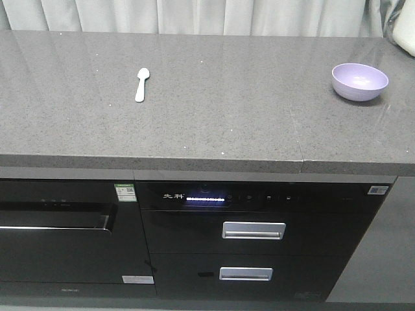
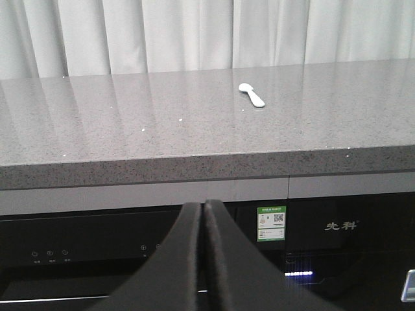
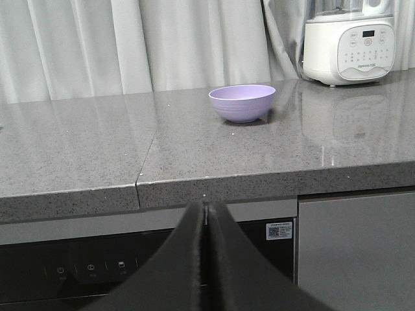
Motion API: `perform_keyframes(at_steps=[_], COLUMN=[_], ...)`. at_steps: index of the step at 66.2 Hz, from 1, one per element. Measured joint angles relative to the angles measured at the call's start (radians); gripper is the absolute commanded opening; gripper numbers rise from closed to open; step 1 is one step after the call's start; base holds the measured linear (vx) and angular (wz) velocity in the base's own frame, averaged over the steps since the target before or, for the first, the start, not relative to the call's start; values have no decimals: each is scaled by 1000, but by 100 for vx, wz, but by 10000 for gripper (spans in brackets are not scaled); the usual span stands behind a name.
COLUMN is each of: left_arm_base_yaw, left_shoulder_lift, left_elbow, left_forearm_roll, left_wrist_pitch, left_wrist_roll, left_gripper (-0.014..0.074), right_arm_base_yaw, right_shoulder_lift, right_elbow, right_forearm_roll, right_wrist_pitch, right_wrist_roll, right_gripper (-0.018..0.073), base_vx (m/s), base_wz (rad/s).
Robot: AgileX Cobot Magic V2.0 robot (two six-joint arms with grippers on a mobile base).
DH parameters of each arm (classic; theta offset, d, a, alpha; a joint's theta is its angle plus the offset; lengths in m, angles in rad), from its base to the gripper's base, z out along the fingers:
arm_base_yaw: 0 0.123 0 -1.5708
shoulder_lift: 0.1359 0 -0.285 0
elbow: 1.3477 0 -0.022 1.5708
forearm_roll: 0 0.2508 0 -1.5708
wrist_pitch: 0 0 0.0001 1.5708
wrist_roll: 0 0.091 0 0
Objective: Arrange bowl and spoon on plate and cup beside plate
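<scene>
Nearest, my left gripper and right gripper are held higher than the counter top, both clenched on nothing; I judge nothing begun. Farther on, the spoon lies left, the bowl well apart at right; reaching either means parting my jaws first. I see no plate or cup in any view.

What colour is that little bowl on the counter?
The bowl is pale lavender purple, plain and glossy, with no pattern. It shows best in the right wrist view.
</scene>
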Motion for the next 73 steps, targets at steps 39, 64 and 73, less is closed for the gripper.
perform_keyframes(at_steps=[39,64,73], left_arm_base_yaw=[0,0,0], left_shoulder_lift=[0,0,0], left_elbow=[0,0,0], left_forearm_roll=[0,0,0], left_wrist_pitch=[0,0,0], left_wrist_roll=[0,0,0], left_gripper=[-6,-6,-6], right_arm_base_yaw=[0,0,0], right_shoulder_lift=[0,0,0], right_elbow=[0,0,0], right_forearm_roll=[0,0,0], right_wrist_pitch=[0,0,0], right_wrist_roll=[0,0,0], right_gripper=[-5,-5,-5], base_vx=[5,5,6], base_wz=[0,0,-1])
